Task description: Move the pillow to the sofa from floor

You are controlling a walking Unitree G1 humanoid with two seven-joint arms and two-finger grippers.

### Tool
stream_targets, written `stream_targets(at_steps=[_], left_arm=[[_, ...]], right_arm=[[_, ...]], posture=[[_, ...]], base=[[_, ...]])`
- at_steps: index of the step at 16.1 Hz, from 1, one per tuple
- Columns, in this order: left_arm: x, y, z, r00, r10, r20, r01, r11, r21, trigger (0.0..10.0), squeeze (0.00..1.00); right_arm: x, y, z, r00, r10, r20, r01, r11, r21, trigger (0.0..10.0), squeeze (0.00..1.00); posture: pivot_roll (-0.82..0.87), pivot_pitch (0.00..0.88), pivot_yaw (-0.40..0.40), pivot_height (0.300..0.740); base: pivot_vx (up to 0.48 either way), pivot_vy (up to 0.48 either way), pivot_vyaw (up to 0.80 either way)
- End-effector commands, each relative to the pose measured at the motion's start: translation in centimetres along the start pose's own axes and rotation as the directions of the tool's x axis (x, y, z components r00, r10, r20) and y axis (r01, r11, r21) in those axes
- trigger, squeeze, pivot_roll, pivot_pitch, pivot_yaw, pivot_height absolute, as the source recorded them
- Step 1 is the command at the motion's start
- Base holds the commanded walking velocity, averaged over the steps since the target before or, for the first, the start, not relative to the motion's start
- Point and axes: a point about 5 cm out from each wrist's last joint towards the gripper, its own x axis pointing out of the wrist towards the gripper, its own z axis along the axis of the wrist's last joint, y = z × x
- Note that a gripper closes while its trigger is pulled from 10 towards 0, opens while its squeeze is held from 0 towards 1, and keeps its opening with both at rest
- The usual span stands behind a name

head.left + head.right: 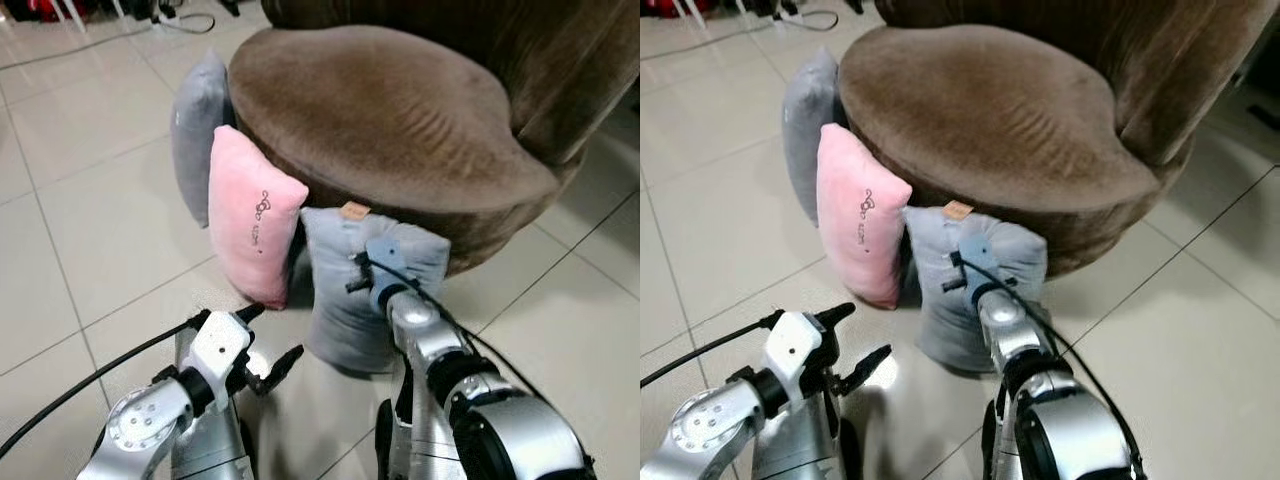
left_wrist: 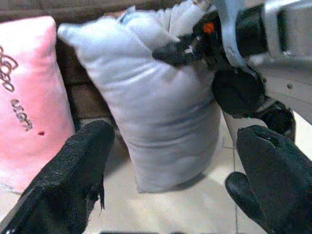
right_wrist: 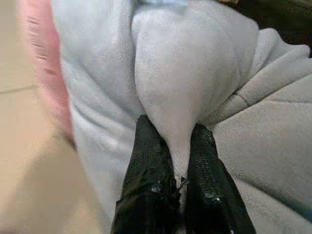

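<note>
A light grey pillow (image 1: 335, 310) stands upright on the tiled floor, leaning against the front of the brown round sofa (image 1: 390, 110). My right gripper (image 1: 372, 265) is at its upper part, shut on a pinched fold of its fabric (image 3: 168, 87); both black fingers (image 3: 146, 151) squeeze the fold. My left gripper (image 1: 272, 338) hovers low to the pillow's left, open and holding nothing, and its wrist view shows the grey pillow (image 2: 146, 107) between its spread fingers (image 2: 73, 180).
A pink pillow (image 1: 255, 215) stands to the left of the grey one, and another grey pillow (image 1: 195, 130) leans on the sofa behind it. The sofa's backrest (image 1: 560, 70) rises at the right. Cables (image 1: 90, 40) lie on the far floor.
</note>
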Motion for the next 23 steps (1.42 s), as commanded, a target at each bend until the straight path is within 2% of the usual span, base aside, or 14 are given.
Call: stream_targets(at_steps=[1,3,5,6,7,8,9,10,12,23], left_arm=[[0.2,-0.2,-0.4,1.000,0.009,-0.009,-0.009,1.000,0.003,10.0,0.11],[0.8,0.1,-0.4,0.999,0.032,0.008,-0.032,0.999,0.023,10.0,0.11],[1.1,0.9,-0.1,0.995,0.096,0.035,-0.097,0.995,0.023,10.0,0.11],[1.2,1.8,0.4,0.985,0.158,0.062,-0.160,0.987,0.030,10.0,0.11],[1.3,2.8,1.0,0.972,0.216,0.095,-0.220,0.975,0.034,10.0,0.11],[1.3,3.2,1.3,0.967,0.231,0.107,-0.236,0.971,0.036,10.0,0.11],[1.7,3.8,2.3,0.961,0.243,0.133,-0.256,0.963,0.085,10.0,0.11],[2.1,4.2,3.4,0.954,0.246,0.172,-0.265,0.959,0.100,10.0,0.11],[2.5,4.6,4.6,0.942,0.256,0.219,-0.277,0.958,0.069,10.0,0.11],[2.5,4.6,4.6,0.942,0.256,0.219,-0.277,0.958,0.069,10.0,0.11]], right_arm=[[-0.3,1.0,-0.6,0.995,0.099,0.011,-0.100,0.995,0.028,0.0,0.00],[-0.8,0.8,-0.5,0.985,0.150,0.088,-0.152,0.988,0.012,0.0,0.00],[-1.2,-0.5,0.2,0.985,0.095,0.141,-0.098,0.995,0.019,0.0,0.00],[-1.8,-1.7,1.6,0.973,0.035,0.229,-0.056,0.995,0.086,0.0,0.00],[-3.1,-2.9,3.8,0.940,-0.030,0.340,-0.032,0.984,0.177,0.0,0.00],[-3.8,-3.3,4.6,0.925,-0.054,0.376,-0.026,0.978,0.205,0.0,0.00],[-5.4,-4.5,6.3,0.891,-0.120,0.438,0.010,0.969,0.247,0.0,0.00],[-6.5,-5.3,8.0,0.857,-0.157,0.491,0.017,0.961,0.277,0.0,0.00],[-7.9,-6.0,11.3,0.795,-0.184,0.577,0.011,0.957,0.290,0.0,0.00],[-7.9,-6.0,11.3,0.795,-0.184,0.577,0.011,0.957,0.290,0.0,0.00]], posture=[[-0.02,0.012,0.017,0.391],[-0.04,0.000,0.014,0.391],[-0.04,0.000,0.017,0.391],[-0.05,0.000,0.026,0.391],[-0.06,0.000,0.036,0.391],[-0.06,0.000,0.036,0.391],[-0.07,0.000,0.043,0.391],[-0.08,0.000,0.051,0.391],[-0.09,0.000,0.070,0.391],[-0.09,0.000,0.070,0.391]], base=[[0.000,0.000,0.00],[0.000,0.000,0.00],[0.000,0.000,0.00],[0.000,0.000,0.00],[0.000,0.000,0.00],[0.000,0.000,0.00],[0.000,0.000,0.00],[0.000,0.000,0.00],[0.000,0.000,0.00],[0.000,0.000,0.00]])
